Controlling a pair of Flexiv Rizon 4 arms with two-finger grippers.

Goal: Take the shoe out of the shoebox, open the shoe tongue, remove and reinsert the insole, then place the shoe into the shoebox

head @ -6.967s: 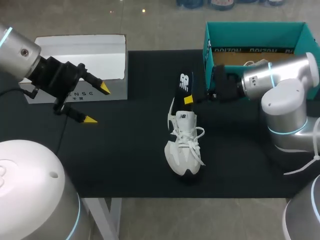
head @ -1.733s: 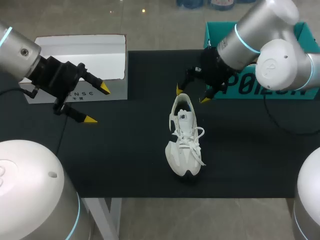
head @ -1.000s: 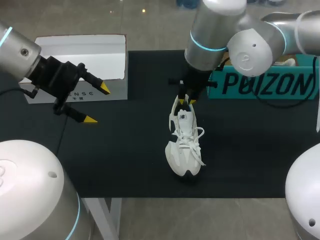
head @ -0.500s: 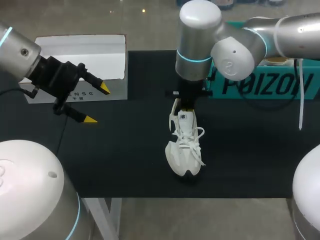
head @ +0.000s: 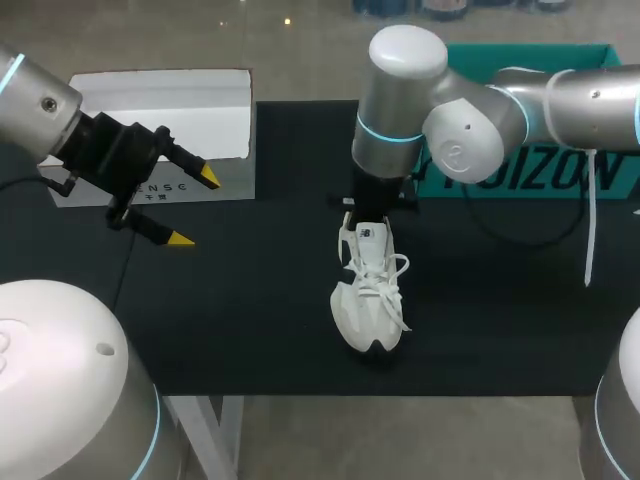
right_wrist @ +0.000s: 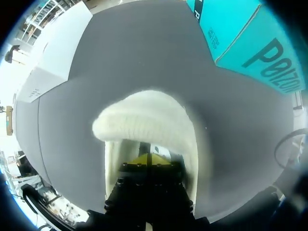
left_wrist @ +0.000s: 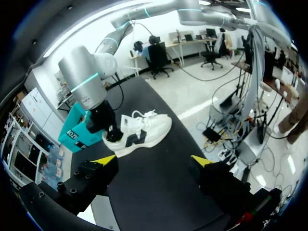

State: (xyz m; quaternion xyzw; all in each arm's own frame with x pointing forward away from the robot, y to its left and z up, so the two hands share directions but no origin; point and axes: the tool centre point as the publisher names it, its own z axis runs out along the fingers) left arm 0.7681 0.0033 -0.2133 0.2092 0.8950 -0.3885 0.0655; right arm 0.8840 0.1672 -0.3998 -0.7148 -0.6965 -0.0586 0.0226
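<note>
A white sneaker (head: 367, 283) lies on the black mat, toe toward the front edge; the left wrist view shows it on its sole (left_wrist: 140, 135) far ahead of my left gripper. My right arm reaches over it from the right. The right gripper (head: 364, 216) points down into the heel opening. In the right wrist view its yellow tips (right_wrist: 151, 159) are pressed together inside the shoe, just behind the white heel collar (right_wrist: 144, 120), with nothing visible between them. The insole is hidden. My left gripper (head: 195, 208) hangs open at the left, well away from the shoe and empty (left_wrist: 152, 160).
The teal shoebox (head: 530, 172) stands at the back right behind my right arm and shows beyond the heel (right_wrist: 240, 43). A white box (head: 160, 110) sits at the back left. The black mat (head: 250, 310) covers the table around the shoe.
My right gripper has swung over the heel, dropped into the shoe opening and shut. The shoe and the left arm have stayed still.
</note>
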